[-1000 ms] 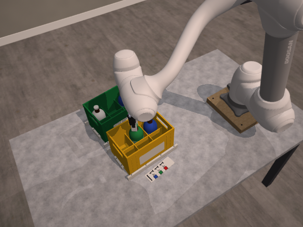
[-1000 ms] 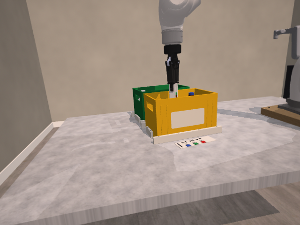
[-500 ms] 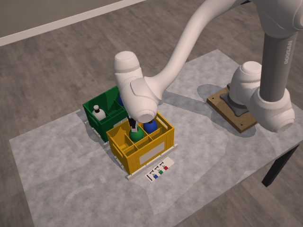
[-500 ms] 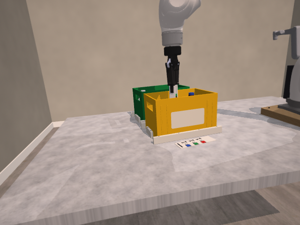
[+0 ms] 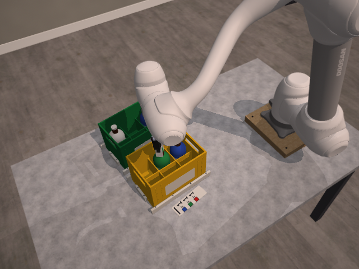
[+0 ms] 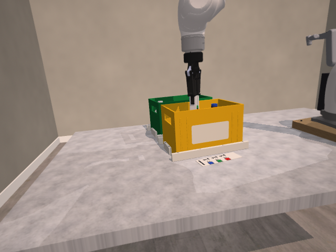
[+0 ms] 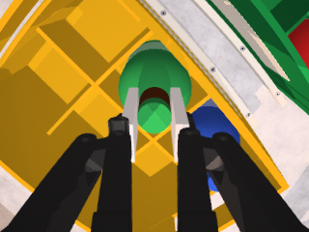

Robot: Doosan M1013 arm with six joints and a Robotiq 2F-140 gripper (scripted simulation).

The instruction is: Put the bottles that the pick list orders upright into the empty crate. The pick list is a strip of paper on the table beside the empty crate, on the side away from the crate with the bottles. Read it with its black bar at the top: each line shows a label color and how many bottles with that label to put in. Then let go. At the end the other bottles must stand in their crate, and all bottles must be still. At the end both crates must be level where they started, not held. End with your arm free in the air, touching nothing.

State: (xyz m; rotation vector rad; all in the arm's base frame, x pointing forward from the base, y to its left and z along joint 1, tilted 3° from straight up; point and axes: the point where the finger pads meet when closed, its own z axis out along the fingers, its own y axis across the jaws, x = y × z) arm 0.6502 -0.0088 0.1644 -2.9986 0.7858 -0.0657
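From the top, the green bottle [image 5: 161,159] [image 7: 154,72] is standing in a middle compartment of the yellow crate [image 5: 179,180] [image 6: 182,130] [image 7: 97,83], beside the blue bottle [image 5: 178,150] [image 7: 214,127]; a white bottle [image 5: 116,135] is standing in the green crate [image 5: 115,149] [image 6: 155,119] [image 7: 282,58]. In the exterior view, the gripper [image 5: 159,153] [image 6: 194,105] [image 7: 154,102] is reaching into the yellow crate, and the pick list [image 5: 189,200] [image 6: 218,159] is lying on the counter [image 5: 139,237] [image 6: 122,189]. In the wrist view, the gripper is grasping the green bottle by its capped neck.
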